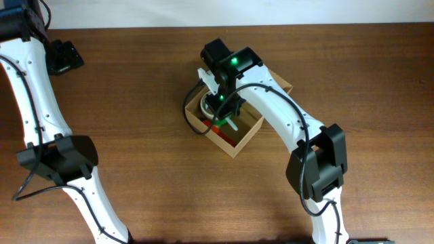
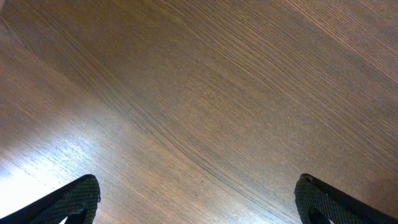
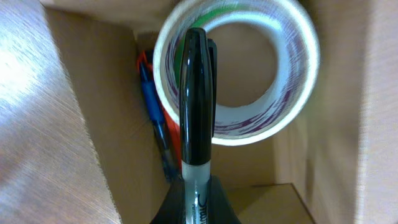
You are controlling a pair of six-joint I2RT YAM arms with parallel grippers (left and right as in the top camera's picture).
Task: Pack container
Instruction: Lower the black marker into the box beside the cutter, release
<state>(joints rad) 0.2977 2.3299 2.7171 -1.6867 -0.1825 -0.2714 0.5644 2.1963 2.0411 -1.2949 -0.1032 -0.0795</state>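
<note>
Though not yet done, well along: tape roll (image 3: pixel 301 81), blue pen (image 3: pixel 152 106) and red pen (image 3: pixel 144 59) already down inside the box (image 1: pixel 247 139), sitting mid-desk nearer the far edge. Pinched tight in the right gripper (image 3: pixel 198 194), a black marker (image 3: pixel 198 106), poised above the roll (probably next in). Then closing the lid. Plain tan cardboard, unmarked, flap (image 1: pixel 281 83) thrown open. Toward the far left corner, left gripper (image 2: pixel 199 198) spread wide, holding nothing.

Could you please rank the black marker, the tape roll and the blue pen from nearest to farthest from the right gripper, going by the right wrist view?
1. black marker: clamped in the right gripper, pointing into the container.
2. tape roll: just beyond the marker's far end, middle of the view.
3. blue pen: deeper, along the container's left wall, partly behind the roll.
</note>
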